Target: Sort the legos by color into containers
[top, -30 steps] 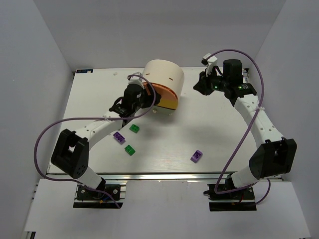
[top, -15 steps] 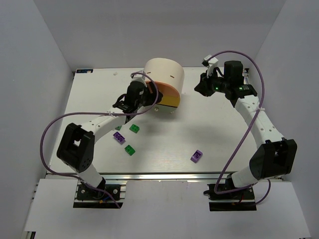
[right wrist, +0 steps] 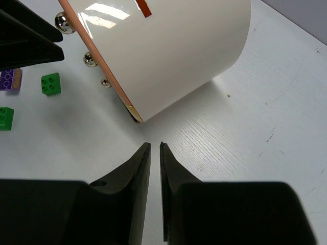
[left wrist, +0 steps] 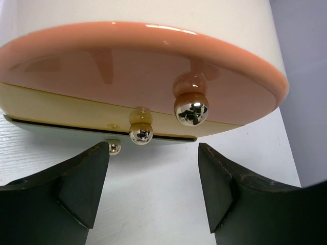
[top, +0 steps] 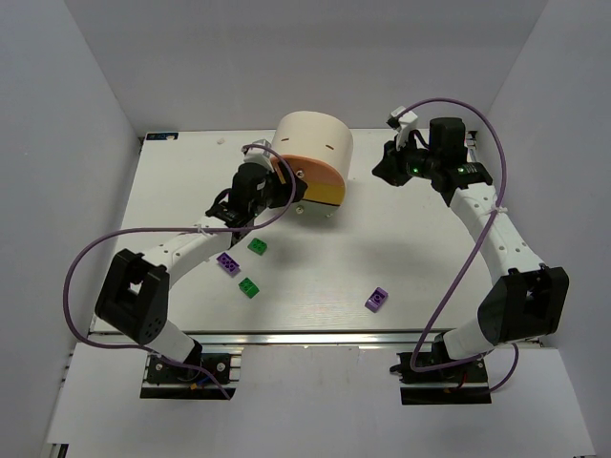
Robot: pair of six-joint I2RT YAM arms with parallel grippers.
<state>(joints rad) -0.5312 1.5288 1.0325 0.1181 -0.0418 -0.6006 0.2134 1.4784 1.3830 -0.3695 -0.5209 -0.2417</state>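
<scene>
The left gripper (left wrist: 153,149) is close to the orange drawer (left wrist: 127,66) and yellow drawer (left wrist: 56,109), its jaws apart and empty, so it looks free to fetch a brick. Green bricks (top: 257,246) and purple bricks (top: 227,262) lie unsorted on the table (top: 401,248) near the drum (top: 315,138). The right gripper (right wrist: 155,148) hangs beside the drum, jaws nearly together on nothing
</scene>
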